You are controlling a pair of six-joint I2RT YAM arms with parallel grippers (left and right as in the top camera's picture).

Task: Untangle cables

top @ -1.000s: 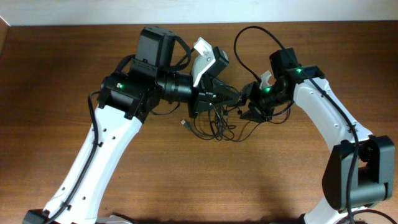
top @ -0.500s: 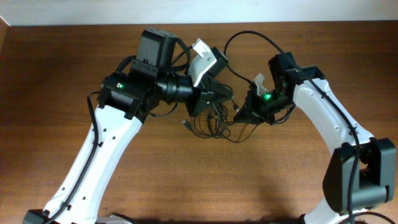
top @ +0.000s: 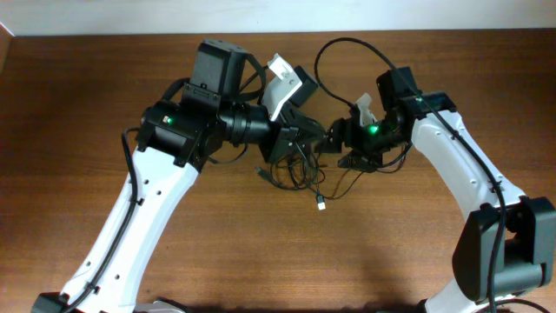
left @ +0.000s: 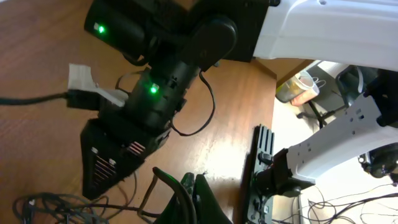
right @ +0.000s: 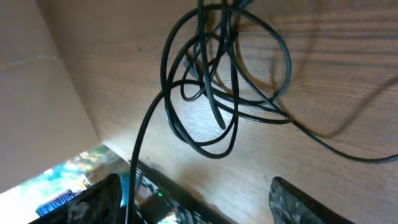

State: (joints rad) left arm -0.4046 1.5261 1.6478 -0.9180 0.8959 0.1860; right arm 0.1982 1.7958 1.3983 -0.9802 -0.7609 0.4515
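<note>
The left gripper is clamped on the tangled thin black cables mid-table. The right gripper, just right, gapes open.

We look down on a brown wooden table, its grain plain under even light. A white strip borders its far edge. Beyond the table's edge, the left wrist view shows us a bright, pale floor.

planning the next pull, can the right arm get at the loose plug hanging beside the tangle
Likely yes: the right hand is open beside the cables, and the plug hangs in the air from its cable.
</note>
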